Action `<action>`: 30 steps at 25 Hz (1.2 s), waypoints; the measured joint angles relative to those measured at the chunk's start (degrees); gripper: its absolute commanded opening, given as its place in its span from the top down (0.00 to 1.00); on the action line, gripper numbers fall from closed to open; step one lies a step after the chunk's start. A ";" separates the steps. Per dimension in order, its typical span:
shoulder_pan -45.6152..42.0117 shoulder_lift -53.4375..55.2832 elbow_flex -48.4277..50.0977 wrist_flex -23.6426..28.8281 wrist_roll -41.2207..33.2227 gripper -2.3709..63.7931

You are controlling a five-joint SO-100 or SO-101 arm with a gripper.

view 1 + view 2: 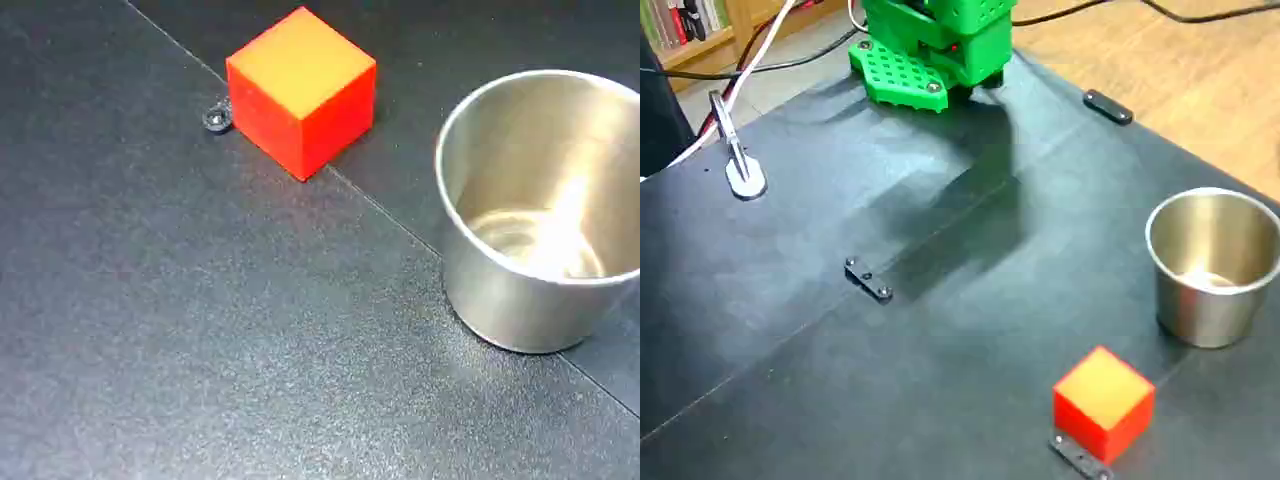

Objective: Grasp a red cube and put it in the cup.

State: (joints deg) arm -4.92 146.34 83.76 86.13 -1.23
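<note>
Though bright against the dark table [200, 330], red cube [301, 88] sits flat and alone, orange-lit top face up, one corner turned toward the camera in a fixed view. Rests on a thin seam line [380, 210] that crosses the table diagonally. Small dark metal fitting [216, 119] touching or just beside its left lower edge. Seen in a fixed view near the front edge of the picture [1104, 401], a small flat black bracket [1080, 456] lies at its base.

Off to the right in both fixed views, well apart from the cube, stands the cup [540, 215], upright, shiny steel, thin round rim, mouth open, inside bare and reflective [1213, 262]. Clear dark surface between cube and cup, and wide open surface to the left of both.

Farther back in a fixed view, another black bracket [868, 279] near the middle of the table, a third [1108, 107] by the right edge, where wooden floor [1200, 70] begins. Green arm base [935, 45] at the far edge, its shadow spread across the table. White clamp [740, 165] with cables at the far left.

Tool out of sight in both views; cannot tell whether released or clenched.
</note>
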 measured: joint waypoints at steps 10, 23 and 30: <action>0.18 0.00 6.15 0.00 0.00 0.48; 0.18 0.00 6.15 0.00 0.00 0.48; 0.18 0.00 6.15 0.00 0.00 0.48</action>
State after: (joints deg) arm -4.75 146.34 89.91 86.13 -1.23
